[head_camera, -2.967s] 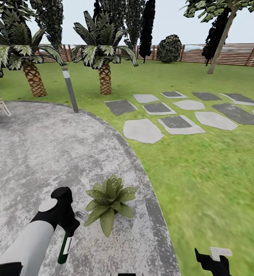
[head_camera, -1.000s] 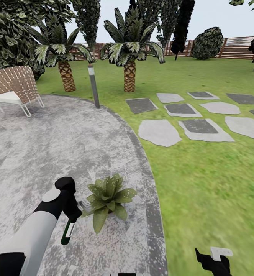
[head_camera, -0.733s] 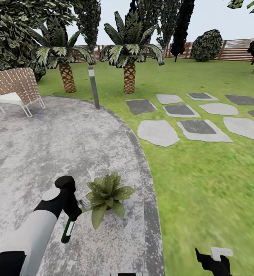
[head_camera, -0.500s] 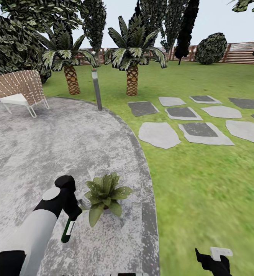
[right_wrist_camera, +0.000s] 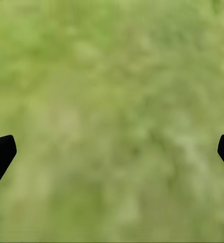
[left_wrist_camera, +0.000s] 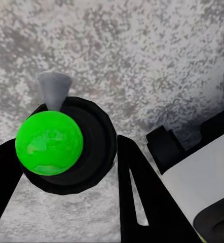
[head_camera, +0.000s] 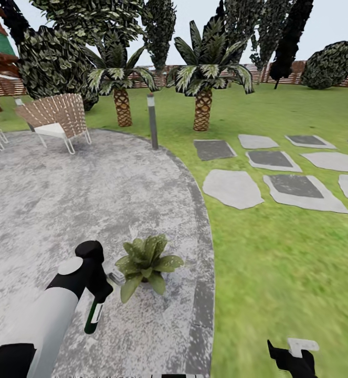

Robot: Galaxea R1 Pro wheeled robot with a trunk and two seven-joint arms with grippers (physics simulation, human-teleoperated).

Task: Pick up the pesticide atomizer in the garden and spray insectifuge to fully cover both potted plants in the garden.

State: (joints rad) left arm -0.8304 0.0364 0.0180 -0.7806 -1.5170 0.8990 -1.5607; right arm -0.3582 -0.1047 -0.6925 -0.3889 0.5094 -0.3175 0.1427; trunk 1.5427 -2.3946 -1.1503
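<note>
Since a moment ago the camera has swung left, bringing a wicker chair (head_camera: 55,118) further in. On the patio (head_camera: 63,199), the left gripper (head_camera: 97,296) pinches the pesticide atomizer (head_camera: 93,316), just beside the potted plant (head_camera: 145,260). Over grass, the right gripper (right_wrist_camera: 112,152) is spread.

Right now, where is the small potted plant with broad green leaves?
In the head view, the small potted plant sits low on the grey paved patio near its grass edge, just right of the left claw.

Left end effector (head_camera: 97,296) clamps the pesticide atomizer (head_camera: 93,316); right end effector (right_wrist_camera: 112,152) gapes wide
</note>
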